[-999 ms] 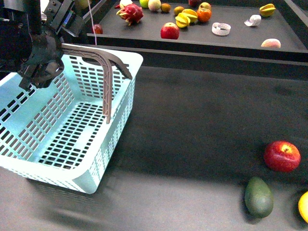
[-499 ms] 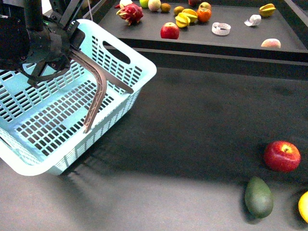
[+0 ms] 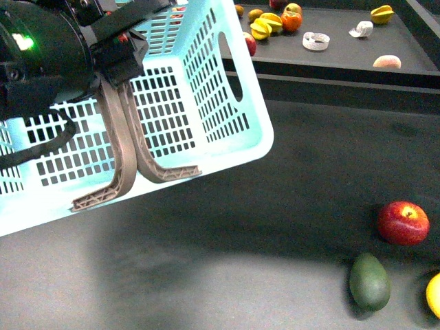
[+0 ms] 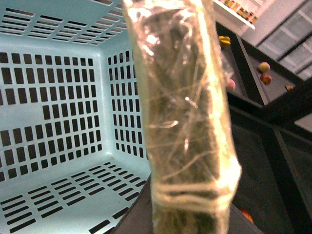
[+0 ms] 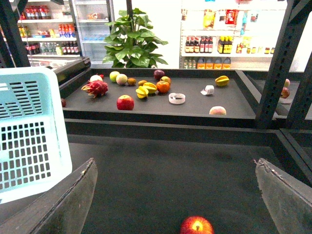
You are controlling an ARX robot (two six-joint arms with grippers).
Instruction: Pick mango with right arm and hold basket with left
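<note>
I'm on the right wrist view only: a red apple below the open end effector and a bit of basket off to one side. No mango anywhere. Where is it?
Observer: The front view has it. The mango sits at the far right edge of that picture, partly cut off. It is nearer the robot than the apple, and a dark green avocado lies just to its left.
Operator: Good. And is the basket actually being held? I can't see the other arm.
Observer: Yes. The left end effector holds the basket clear of the table, tilted.
</note>
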